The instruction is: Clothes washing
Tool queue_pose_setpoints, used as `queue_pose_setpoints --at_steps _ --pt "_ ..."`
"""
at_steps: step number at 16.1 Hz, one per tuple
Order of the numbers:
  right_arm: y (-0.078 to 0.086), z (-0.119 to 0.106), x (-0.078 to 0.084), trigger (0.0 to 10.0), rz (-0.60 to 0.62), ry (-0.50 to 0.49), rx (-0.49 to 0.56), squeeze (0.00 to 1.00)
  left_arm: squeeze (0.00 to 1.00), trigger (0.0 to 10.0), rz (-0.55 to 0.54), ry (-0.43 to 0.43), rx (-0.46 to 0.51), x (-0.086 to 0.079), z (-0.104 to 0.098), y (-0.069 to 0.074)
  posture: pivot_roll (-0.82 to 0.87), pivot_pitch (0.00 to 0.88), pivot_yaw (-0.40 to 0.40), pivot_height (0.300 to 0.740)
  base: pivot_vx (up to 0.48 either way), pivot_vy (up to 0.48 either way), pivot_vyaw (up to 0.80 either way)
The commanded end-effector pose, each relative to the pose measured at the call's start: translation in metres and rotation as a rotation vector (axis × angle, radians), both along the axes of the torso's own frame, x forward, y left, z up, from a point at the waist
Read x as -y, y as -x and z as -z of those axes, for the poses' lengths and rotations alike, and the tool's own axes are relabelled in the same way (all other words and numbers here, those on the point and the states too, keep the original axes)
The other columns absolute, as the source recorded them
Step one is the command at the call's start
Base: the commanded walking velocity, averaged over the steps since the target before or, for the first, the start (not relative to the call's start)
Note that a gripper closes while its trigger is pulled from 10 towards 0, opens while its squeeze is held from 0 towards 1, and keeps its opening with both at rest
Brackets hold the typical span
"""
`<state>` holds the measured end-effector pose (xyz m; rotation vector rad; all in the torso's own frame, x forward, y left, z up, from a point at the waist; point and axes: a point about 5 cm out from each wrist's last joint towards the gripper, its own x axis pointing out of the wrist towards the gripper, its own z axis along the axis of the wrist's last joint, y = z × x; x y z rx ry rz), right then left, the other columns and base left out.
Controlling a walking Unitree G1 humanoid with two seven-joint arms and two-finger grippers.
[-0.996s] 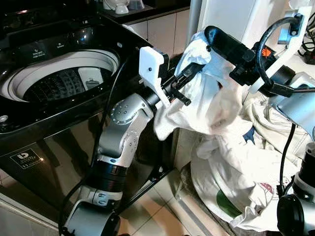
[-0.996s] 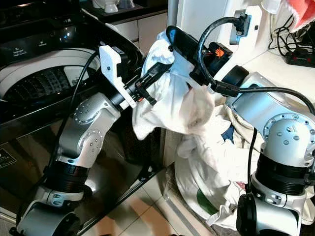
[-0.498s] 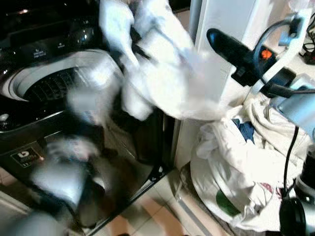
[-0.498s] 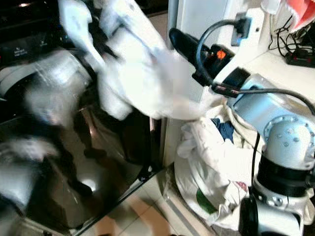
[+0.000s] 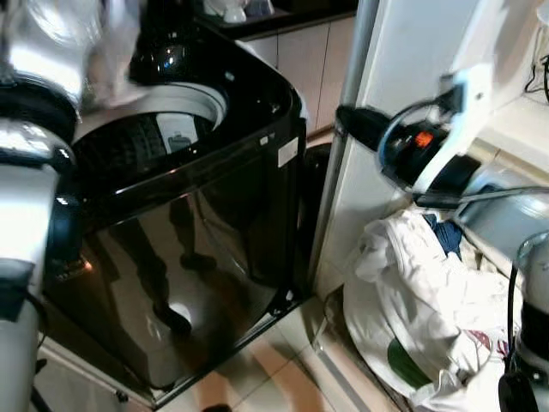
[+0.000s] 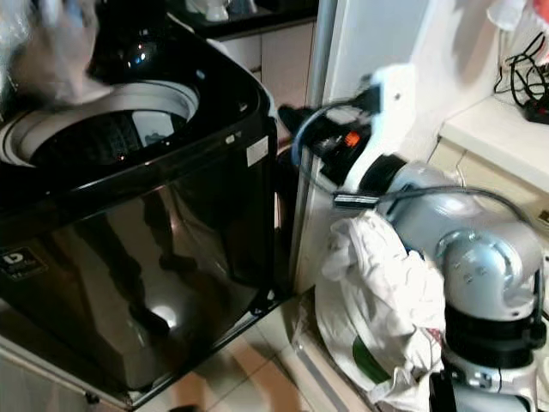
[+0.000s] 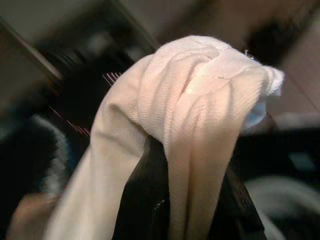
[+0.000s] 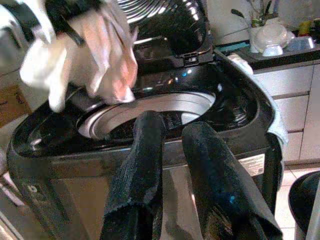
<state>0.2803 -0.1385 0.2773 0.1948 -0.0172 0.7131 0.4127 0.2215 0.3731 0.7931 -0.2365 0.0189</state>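
Holding a crumpled white cotton garment point(image 7: 195, 115) pinched between its black fingers, my left gripper point(image 8: 75, 20) hangs above the round open drum point(image 8: 150, 107) of the glossy black top-loading washing machine point(image 5: 197, 215). In the head views my left arm point(image 5: 34, 129) is a silver blur at the far left edge, and the cloth is a pale smear over the back rim of the tub. The left wrist view has the fabric bunched and draped over the dark fingers. The machine's lid point(image 8: 160, 20) stands raised behind the drum.

To the right of the machine, my right gripper point(image 8: 172, 165) is held out in the air beside the washer's front corner, its two long black fingers close together with only a narrow gap and nothing between them. Its wrist carries an orange-marked part and a looping black cable point(image 6: 343, 142).

Farther right, below that arm, a heap of white laundry point(image 5: 429, 300) with a bit of dark blue cloth lies against the pale wall, on the tiled floor point(image 5: 283, 369).
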Motion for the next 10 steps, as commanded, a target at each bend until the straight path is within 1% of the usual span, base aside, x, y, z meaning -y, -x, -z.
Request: queue_pose_setpoints --at_steps 1,2,3,4,6,7,8,9,10 --pt "0.004 0.0 -0.004 10.0 -0.02 0.024 0.021 0.0 0.0 10.0 0.029 -0.029 -0.028 0.005 -0.001 -0.001 -0.07 0.0 0.041 0.74 0.0 0.0 0.0" --pt "0.009 0.006 -0.009 10.0 -0.059 0.074 0.01 0.0 0.33 10.0 0.029 -0.019 -0.156 0.004 0.022 -0.005 -0.07 0.0 0.041 0.74 0.0 0.0 0.0" --pt "0.014 0.012 -0.015 10.0 -0.106 0.116 0.0 0.0 1.0 10.0 0.013 -0.019 -0.256 0.0 0.039 -0.006 -0.07 0.0 0.041 0.74 0.0 0.0 0.0" --pt "0.018 0.015 -0.019 10.0 -0.138 0.139 -0.005 0.0 1.0 10.0 -0.009 -0.044 -0.327 -0.004 0.049 -0.006 -0.07 0.0 0.042 0.74 0.0 0.0 0.0" --pt "0.02 0.018 -0.021 10.0 -0.156 0.155 -0.008 0.0 1.0 10.0 -0.018 -0.056 -0.423 -0.008 0.059 -0.005 -0.07 0.0 0.041 0.74 0.0 0.0 0.0" --pt "0.021 0.019 -0.021 10.0 -0.158 0.162 -0.009 0.0 1.0 10.0 -0.028 -0.081 -0.483 -0.012 0.065 -0.004 -0.07 0.0 0.041 0.74 0.0 0.0 0.0" --pt "0.021 0.02 -0.021 10.0 -0.159 0.166 -0.009 0.0 1.0 10.0 -0.035 -0.098 -0.51 -0.014 0.068 -0.003 -0.07 0.0 0.041 0.74 0.0 0.0 0.0" --pt "0.021 0.021 -0.021 10.0 -0.162 0.171 -0.01 0.0 1.0 10.0 -0.043 -0.112 -0.558 -0.017 0.072 -0.002 -0.07 0.0 0.042 0.74 0.0 0.0 0.0" --pt "0.022 0.021 -0.021 10.0 -0.164 0.175 -0.01 0.0 1.0 10.0 -0.039 -0.101 -0.581 -0.018 0.073 -0.001 -0.07 0.0 0.042 0.74 0.0 0.0 0.0"
